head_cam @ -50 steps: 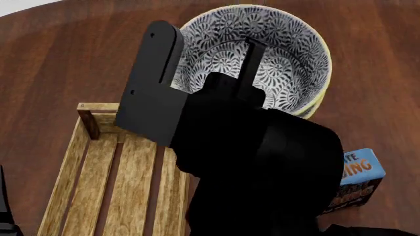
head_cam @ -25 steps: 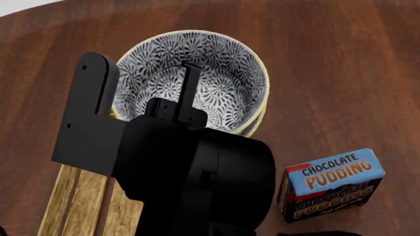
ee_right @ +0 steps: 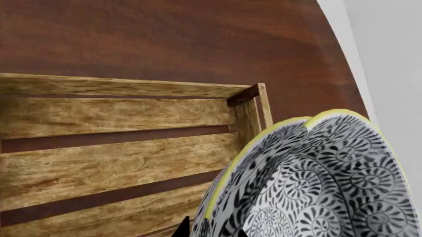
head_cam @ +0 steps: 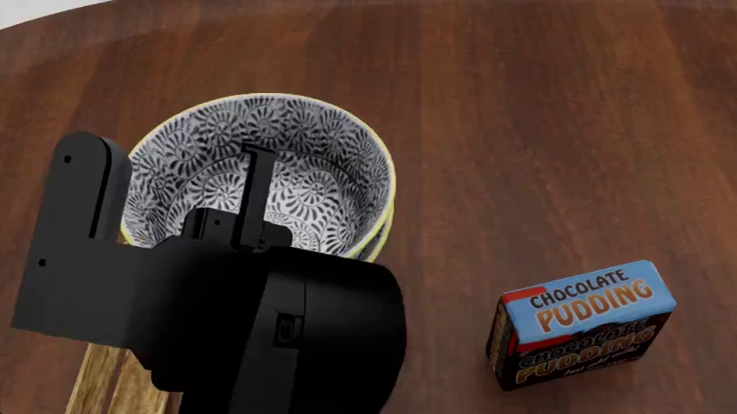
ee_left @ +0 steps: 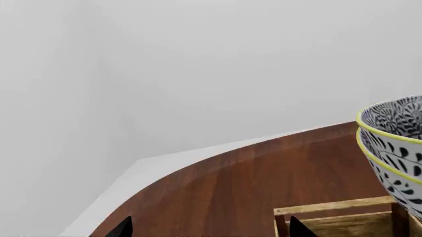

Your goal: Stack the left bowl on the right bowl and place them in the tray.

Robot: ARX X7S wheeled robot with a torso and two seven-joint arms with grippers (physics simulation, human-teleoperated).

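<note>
Two patterned black-and-white bowls with yellow rims sit nested, the upper bowl (head_cam: 288, 164) inside the lower one (ee_left: 396, 170). My right gripper (head_cam: 248, 228) is shut on their near rim, one finger (head_cam: 255, 185) inside the bowls. In the right wrist view the stacked bowls (ee_right: 316, 187) hang over one end of the light-wood tray (ee_right: 118, 148), and the gripper (ee_right: 211, 233) pinches the rim. Only a strip of the tray (head_cam: 98, 379) shows under the arm in the head view. My left gripper (ee_left: 209, 232) is open and holds nothing, short of the tray's corner (ee_left: 329, 217).
A blue-and-black chocolate pudding box (head_cam: 582, 323) stands on the dark wooden table (head_cam: 553, 129) to the right of the bowls. The table's curved far edge (ee_left: 197, 160) shows in the left wrist view against a white floor.
My right gripper has carried the stacked bowls leftward and nearer across the head view, over the tray's far end. The arm now hides most of the tray.
</note>
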